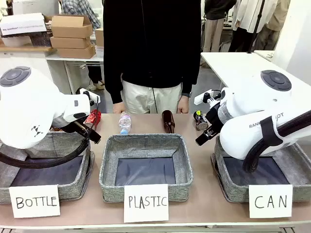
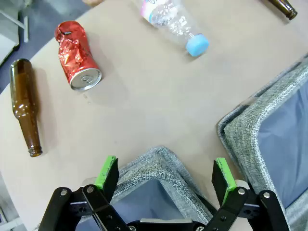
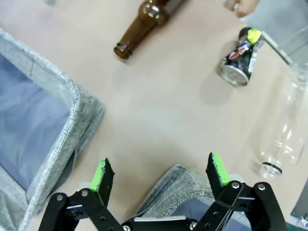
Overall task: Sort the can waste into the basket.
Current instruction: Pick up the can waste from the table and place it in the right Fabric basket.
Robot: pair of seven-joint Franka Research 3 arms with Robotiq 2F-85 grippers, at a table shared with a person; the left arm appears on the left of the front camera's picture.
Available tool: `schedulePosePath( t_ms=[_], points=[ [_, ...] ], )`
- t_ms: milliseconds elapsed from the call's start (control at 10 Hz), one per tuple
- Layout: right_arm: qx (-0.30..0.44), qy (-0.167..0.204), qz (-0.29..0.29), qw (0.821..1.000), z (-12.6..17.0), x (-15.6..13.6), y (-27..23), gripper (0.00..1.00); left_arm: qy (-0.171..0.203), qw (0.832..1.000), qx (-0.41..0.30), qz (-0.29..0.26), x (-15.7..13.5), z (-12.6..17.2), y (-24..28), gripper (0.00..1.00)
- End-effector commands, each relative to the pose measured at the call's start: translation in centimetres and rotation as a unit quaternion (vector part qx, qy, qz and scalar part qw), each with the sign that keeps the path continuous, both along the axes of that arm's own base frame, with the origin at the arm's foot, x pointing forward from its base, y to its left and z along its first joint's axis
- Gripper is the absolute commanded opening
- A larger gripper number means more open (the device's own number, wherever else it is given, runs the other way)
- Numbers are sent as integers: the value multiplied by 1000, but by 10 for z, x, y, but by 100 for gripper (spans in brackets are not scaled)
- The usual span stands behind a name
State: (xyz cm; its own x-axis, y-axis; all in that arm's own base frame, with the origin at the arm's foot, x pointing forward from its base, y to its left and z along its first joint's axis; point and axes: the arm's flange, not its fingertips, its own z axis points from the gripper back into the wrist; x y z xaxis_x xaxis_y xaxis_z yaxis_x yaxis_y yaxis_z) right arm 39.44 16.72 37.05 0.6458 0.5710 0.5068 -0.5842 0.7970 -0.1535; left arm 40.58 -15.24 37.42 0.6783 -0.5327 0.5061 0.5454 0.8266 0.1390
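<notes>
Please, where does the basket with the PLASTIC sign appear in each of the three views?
Front view: basket at bottom middle, behind its sign.
Left wrist view: basket at the right edge.
Right wrist view: basket at the left edge.
Shared landmark: brown bottle on the table beyond the basket.

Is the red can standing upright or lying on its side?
Lying on its side. The shiny red crumpled metal can rests lengthwise on the beige table, its round top facing sideways.
</notes>
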Motion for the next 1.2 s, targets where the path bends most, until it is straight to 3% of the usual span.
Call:
schedulePosePath(
  t_ms=[0,1000,1100],
  points=[
    [0,0,0,1000,0,0,0,100,0,1000,0,0,0,0,0,100],
    [0,0,0,1000,0,0,0,100,0,1000,0,0,0,0,0,100],
    [25,-26,-68,997,52,-5,-12,100,-86,996,-10,27,-10,65,6,100]
  ],
)
